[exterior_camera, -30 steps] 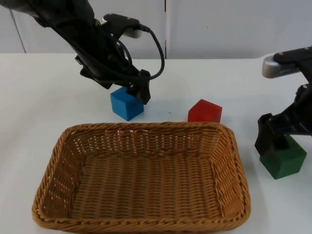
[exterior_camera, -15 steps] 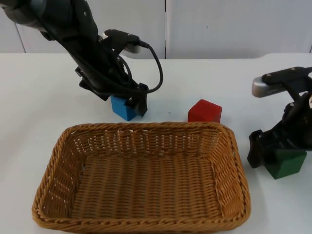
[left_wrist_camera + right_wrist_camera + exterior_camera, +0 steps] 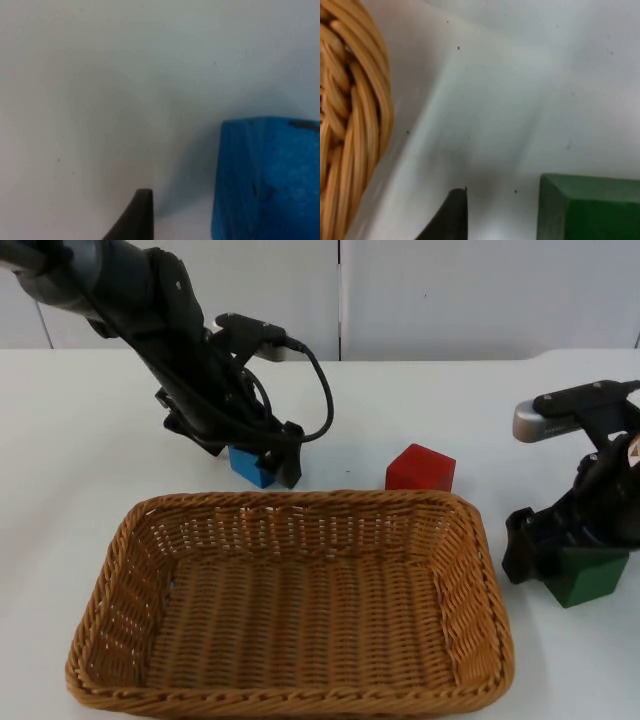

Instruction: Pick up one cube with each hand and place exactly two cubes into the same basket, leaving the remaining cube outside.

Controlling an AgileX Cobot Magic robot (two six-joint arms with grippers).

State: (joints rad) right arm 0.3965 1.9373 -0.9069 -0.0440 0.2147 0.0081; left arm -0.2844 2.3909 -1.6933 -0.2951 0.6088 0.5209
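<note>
White table, wicker basket, red cube behind it, left gripper straddling blue cube, right gripper straddling green cube, grip of both unclear

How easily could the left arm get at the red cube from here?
Probably easily: the red cube stands alone on bare table, clear of the wicker basket. But the left tool is down on the blue cube.

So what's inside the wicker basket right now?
Nothing: the basket shows bare weave across its floor. All three cubes sit outside on the table; its near wall hides a strip of floor.
</note>
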